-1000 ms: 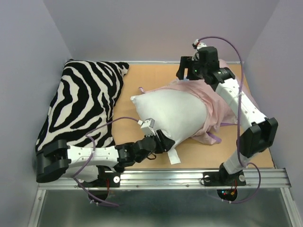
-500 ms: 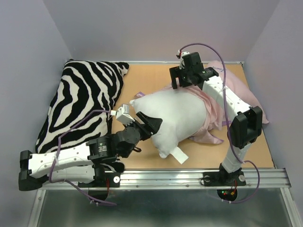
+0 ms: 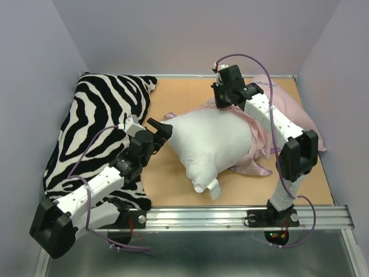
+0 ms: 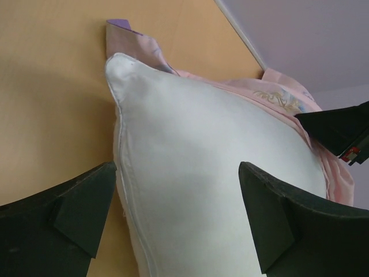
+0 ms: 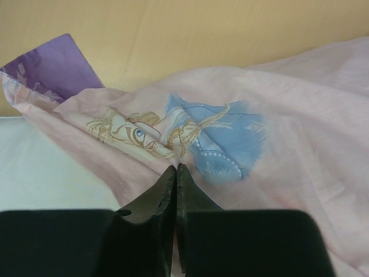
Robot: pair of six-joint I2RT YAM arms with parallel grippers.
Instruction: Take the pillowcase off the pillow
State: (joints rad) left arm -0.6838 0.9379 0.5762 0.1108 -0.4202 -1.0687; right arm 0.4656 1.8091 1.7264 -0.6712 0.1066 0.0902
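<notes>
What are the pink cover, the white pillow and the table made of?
The pillowcase looks like thin matte cloth: it wrinkles softly and its print shows through faintly. The pillow seems smooth white fabric over soft stuffing: plump, with a stitched edge seam. The table looks like pale wood or board, flat and matte; I cannot tell which.

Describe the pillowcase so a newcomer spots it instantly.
On the wooden table, right of the zebra-striped pillow, lies a plump white pillow. The pillowcase is the thin pale pink fabric bunched over its right end, limp and princess-printed unlike both pillows.
</notes>
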